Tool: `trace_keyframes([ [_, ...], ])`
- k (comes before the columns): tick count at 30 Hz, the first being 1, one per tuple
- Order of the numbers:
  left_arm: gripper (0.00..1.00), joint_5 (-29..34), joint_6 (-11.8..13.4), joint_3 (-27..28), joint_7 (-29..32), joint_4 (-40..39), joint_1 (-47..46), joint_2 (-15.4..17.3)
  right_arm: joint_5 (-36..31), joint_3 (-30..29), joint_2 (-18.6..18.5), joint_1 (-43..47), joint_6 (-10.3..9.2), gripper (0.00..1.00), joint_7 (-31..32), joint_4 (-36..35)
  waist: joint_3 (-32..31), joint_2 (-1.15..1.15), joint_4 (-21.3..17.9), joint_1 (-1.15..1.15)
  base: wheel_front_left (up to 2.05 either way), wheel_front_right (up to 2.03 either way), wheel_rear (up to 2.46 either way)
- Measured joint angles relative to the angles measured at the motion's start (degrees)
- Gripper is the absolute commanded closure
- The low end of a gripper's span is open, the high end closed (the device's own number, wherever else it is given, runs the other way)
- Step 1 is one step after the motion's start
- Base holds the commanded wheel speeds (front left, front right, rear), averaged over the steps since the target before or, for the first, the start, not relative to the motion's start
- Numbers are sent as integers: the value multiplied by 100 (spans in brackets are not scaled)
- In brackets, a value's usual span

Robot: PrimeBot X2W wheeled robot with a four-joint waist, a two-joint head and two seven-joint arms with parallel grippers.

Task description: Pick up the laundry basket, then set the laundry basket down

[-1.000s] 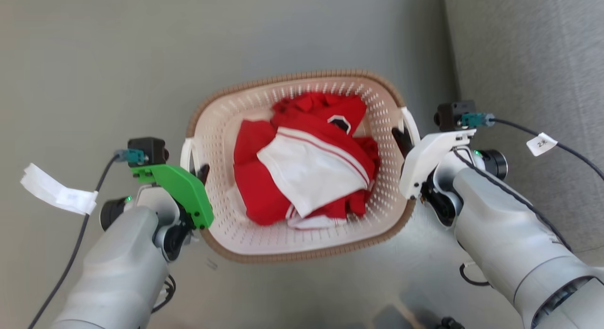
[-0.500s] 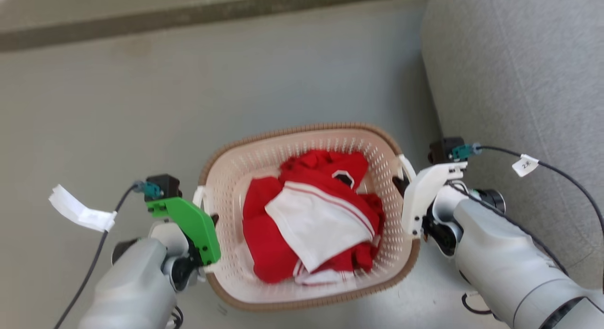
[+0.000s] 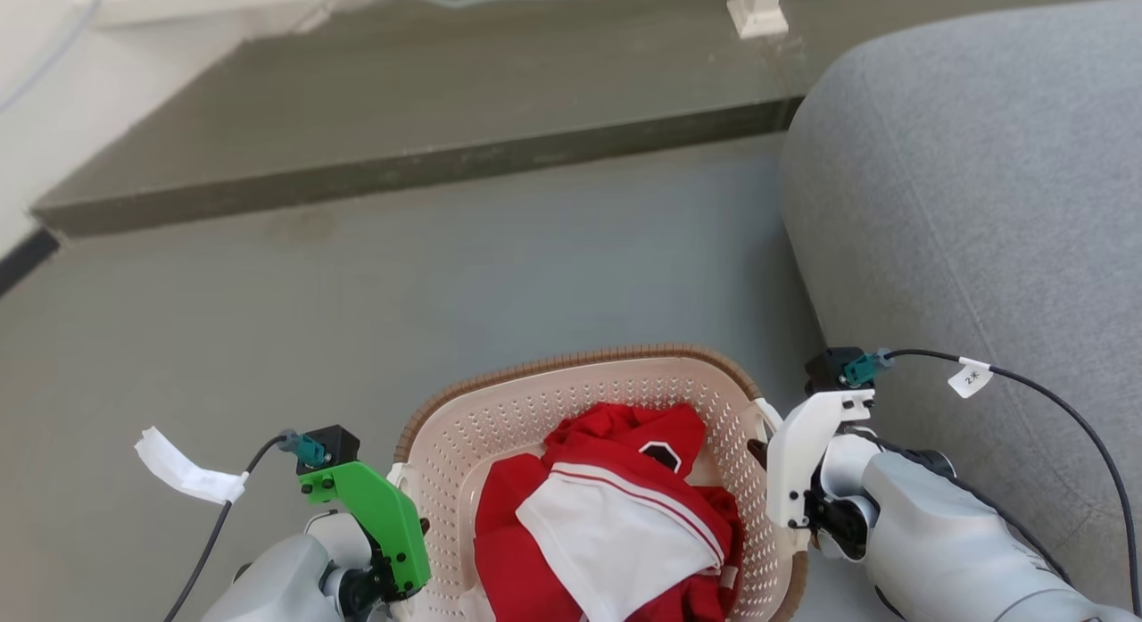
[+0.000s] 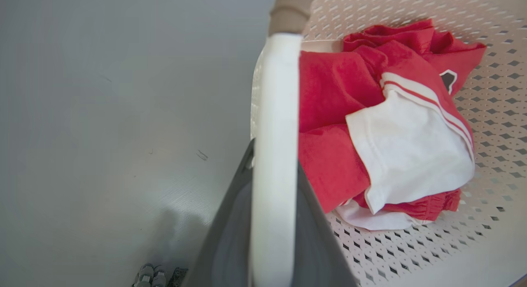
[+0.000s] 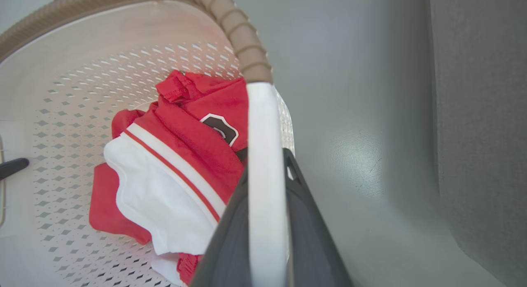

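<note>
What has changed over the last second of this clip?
The head camera has swung up: a step now shows ahead, and the laundry basket sits lower in frame. Unchanged: left gripper and right gripper stay shut on its white handles, red and white clothes inside.

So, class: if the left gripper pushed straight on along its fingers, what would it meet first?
Probably the brown rim of the basket, just past the white handle the left gripper grips; depth unclear.
</note>
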Motion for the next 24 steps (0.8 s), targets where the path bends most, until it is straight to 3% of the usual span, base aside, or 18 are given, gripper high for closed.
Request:
trace_keyframes([
  [9, 100, -84, -3, 2, 135, 130, 8, -23, 109, 59, 1, 27, 0, 100, 230, -23, -462, 0, -9, 0, 0, 0, 0],
  [24, 100, -107, -3, -66, 235, 170, -1, -37, 230, 131, -3, 25, 0, 100, 381, -10, -562, 0, -71, 0, 0, 0, 0],
])
